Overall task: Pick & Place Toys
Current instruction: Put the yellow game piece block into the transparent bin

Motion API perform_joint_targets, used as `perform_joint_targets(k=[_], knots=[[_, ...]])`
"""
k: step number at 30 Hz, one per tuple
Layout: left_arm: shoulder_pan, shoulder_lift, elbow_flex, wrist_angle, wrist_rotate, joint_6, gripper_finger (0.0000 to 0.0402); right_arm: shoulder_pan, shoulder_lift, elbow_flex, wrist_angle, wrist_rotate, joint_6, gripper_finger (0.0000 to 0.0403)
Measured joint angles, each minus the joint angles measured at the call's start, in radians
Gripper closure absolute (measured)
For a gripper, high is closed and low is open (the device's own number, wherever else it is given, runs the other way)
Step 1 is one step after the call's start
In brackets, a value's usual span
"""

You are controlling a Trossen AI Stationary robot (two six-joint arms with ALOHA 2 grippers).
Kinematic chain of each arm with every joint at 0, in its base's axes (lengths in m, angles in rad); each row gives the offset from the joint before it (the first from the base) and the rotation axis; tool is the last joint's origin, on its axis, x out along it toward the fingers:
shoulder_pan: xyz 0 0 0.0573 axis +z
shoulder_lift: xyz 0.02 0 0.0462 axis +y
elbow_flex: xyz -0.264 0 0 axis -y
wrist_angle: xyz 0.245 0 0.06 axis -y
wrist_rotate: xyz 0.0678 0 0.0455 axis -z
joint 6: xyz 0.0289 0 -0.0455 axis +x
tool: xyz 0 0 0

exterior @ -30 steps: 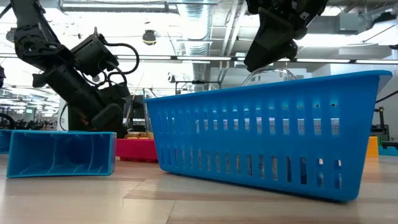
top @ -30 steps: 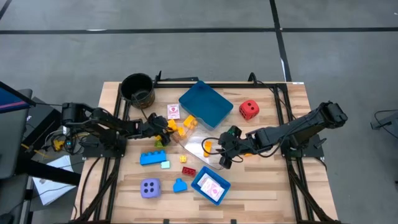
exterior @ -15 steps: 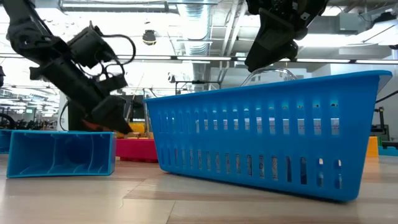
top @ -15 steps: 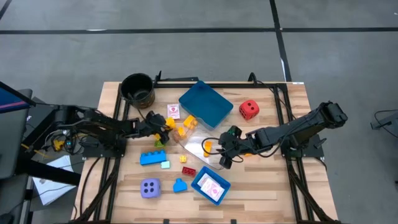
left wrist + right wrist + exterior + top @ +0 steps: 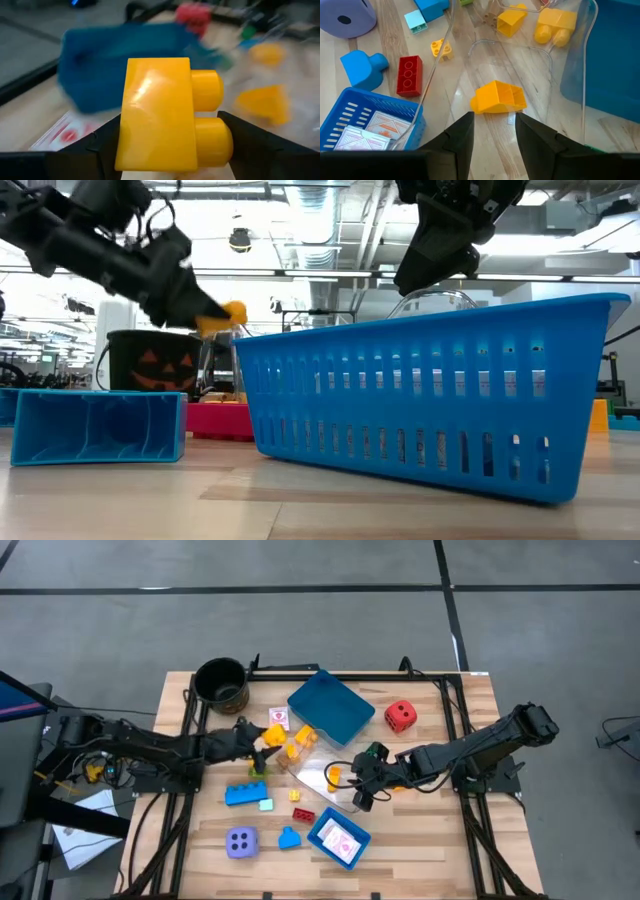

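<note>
Though red-printed, cards (image 5: 367, 131) unreadable.

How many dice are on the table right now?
2. The red die sits near the far right, beside the big blue tray. The lavender die sits at the near left edge. Others may be hidden.

A wooden worktop (image 5: 440, 840) stood on a grey floor (image 5: 300, 620); a dark round pot (image 5: 221, 683) sat at its far left corner; a large blue tray (image 5: 335, 702) lay tilted near the middle; a small slotted blue tray (image 5: 322, 830) sat at the near edge; a clear plastic container (image 5: 520, 65) lay between them.
</note>
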Motion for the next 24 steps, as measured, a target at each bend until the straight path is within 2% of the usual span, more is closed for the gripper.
perform_joint_targets(k=[6, 13, 18, 24], knots=[[-0.111, -0.001, 0.001, 0.136, 0.000, 0.037, 0.0141, 0.000, 0.000, 0.000, 0.000, 0.000, 0.000, 0.0267], [-0.163, 0.019, 0.002, 0.231, 0.002, 0.039, 0.0141, 0.000, 0.000, 0.000, 0.000, 0.000, -0.001, 0.0266], [-0.164, 0.104, 0.017, 0.303, 0.017, 0.039, 0.0141, -0.001, 0.000, 0.000, 0.000, 0.000, -0.002, 0.0266], [-0.164, 0.285, 0.127, 0.311, 0.051, 0.059, 0.0141, -0.001, 0.000, 0.000, 0.000, 0.000, -0.003, 0.0266]])
